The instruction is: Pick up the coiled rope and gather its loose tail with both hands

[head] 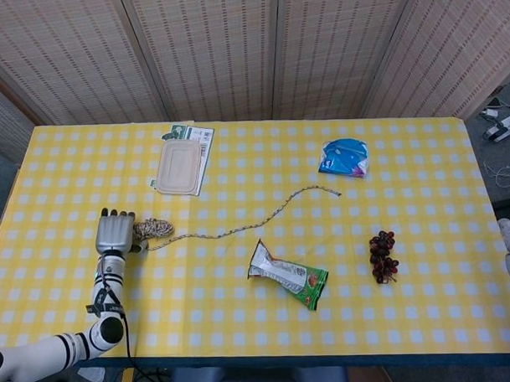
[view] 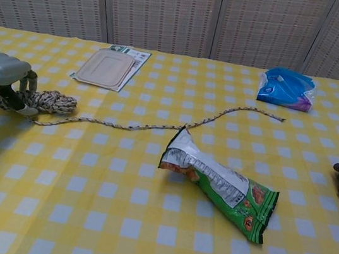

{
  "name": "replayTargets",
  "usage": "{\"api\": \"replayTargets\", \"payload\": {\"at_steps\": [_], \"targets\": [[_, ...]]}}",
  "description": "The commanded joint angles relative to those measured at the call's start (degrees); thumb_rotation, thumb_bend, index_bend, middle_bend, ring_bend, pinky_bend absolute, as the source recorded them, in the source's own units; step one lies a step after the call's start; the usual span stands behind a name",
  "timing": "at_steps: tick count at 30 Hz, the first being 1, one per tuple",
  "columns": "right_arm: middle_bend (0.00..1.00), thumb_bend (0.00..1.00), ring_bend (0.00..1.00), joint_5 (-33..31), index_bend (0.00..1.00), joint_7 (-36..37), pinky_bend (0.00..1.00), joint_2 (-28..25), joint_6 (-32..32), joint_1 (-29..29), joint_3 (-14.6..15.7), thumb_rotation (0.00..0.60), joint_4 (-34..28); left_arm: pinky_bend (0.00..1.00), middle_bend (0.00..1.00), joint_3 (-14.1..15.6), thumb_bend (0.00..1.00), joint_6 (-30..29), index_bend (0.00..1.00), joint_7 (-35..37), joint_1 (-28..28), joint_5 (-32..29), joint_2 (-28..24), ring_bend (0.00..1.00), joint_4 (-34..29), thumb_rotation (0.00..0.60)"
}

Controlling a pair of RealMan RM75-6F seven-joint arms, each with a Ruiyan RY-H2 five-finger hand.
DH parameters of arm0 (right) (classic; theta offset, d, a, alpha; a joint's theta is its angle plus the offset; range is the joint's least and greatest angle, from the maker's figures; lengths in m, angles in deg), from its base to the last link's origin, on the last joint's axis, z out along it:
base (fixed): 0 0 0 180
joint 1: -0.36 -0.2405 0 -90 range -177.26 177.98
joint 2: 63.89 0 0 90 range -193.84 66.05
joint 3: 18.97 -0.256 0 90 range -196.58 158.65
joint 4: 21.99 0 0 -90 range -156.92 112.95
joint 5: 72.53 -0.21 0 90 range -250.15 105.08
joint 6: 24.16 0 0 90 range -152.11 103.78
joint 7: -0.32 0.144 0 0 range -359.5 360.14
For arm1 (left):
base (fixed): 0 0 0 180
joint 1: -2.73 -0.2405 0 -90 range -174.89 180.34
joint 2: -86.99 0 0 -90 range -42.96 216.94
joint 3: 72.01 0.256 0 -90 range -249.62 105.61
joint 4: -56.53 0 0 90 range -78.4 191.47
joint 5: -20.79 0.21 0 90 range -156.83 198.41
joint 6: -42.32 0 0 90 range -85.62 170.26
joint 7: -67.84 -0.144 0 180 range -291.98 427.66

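Checked tablecloth [head: 241, 275]; chest view alone shows left hand [view: 2, 73] fingers clasping coiled rope [view: 49, 101].

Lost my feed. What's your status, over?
Left hand closing on coiled rope, still on table. Right hand out of view. Tail loose; snack bag beside it.

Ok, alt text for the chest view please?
The left robot hand closes its fingers on the coiled rope at the table's left; its tail trails right past a green snack bag.
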Motion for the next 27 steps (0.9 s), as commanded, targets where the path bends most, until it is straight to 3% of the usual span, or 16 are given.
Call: {"api": "replayTargets", "payload": {"at_steps": [1, 10, 18, 27], "targets": [[0.19, 0.36, 0.09, -0.02, 0.15, -0.01, 0.19, 0.05, 0.02, 0.04, 0.0, 0.6, -0.02, 0.11, 0.36, 0.21, 0.24, 0.21, 0.4, -0.1, 0.27, -0.01, 0.19, 0.25, 0.5, 0.359], [0.19, 0.37, 0.09, -0.26, 0.15, -0.1, 0.19, 0.06, -0.07, 0.16, -0.02, 0.6, 0.0, 0.11, 0.38, 0.98, 0.24, 0.93, 0.44, 0.31, 0.58, 0.28, 0.71, 0.27, 2.85, 0.376], [0.19, 0.36, 0.09, -0.24, 0.15, -0.43, 0.19, -0.06, 0.03, 0.2, -0.1, 0.6, -0.42, 0.11, 0.39, 1.55, 0.24, 1.87, 0.45, 1.43, 0.29, 0.85, 0.45, 0.27, 4.47, 0.514], [0.19, 0.36, 0.09, -0.3, 0.15, -0.93, 0.19, -0.26, 0.22, 0.41, -0.09, 0.6, -1.03, 0.12, 0.45, 1.29, 0.24, 3.24, 0.51, 3.85, -0.09, 1.31, 1.33, 0.31, 7.5, 0.529]]}}
